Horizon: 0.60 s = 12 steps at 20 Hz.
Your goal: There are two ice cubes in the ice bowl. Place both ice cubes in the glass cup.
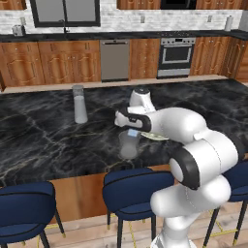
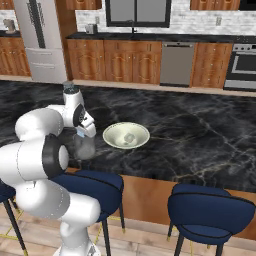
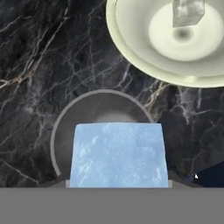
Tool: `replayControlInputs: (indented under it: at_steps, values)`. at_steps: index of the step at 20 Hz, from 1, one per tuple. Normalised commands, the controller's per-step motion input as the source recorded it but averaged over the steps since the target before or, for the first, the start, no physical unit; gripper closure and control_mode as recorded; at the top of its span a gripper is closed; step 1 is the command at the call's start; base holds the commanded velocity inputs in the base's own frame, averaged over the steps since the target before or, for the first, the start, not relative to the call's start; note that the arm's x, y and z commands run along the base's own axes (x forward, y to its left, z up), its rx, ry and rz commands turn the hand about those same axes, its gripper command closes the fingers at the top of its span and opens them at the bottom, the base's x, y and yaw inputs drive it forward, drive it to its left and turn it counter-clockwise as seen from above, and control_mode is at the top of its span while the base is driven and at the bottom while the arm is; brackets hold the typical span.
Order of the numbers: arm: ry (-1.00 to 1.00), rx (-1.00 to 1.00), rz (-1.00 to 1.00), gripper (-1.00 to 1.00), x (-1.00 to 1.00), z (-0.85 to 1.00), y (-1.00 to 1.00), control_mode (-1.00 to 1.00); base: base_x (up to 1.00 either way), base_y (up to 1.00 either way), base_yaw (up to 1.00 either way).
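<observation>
The fingers were closed on the light blue ice cube (image 3: 118,154), held right above the glass cup (image 1: 129,144) near the worktop's front edge. Neither cube was in the cup yet, it seemed. The whitish ice cube (image 3: 188,12) was left in the ice bowl (image 2: 113,140). The fingertips were hidden, so the grip was hard to see.

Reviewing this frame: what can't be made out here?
- Fingertips: in the hand view the blue cube covers them, so the grip itself is unseen.
- Cup: its lower rim is hidden behind the blue cube and the gripper in the hand view.
- Bowl: cropped by the hand view's top and right edges.
</observation>
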Motion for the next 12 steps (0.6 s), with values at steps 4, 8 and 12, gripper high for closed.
replayControlInputs:
  at_steps: [4,8,12]
  values:
    - [0.00,0.00,0.00,1.00,0.20,-0.21,0.10,-1.00,0.00,0.00,0.00]
    - [0.00,0.00,0.00,1.00,0.11,-0.21,0.05,-1.00,0.00,0.00,0.00]
    - [0.00,0.00,0.00,1.00,0.12,-0.20,0.01,-1.00,0.00,0.00,0.00]
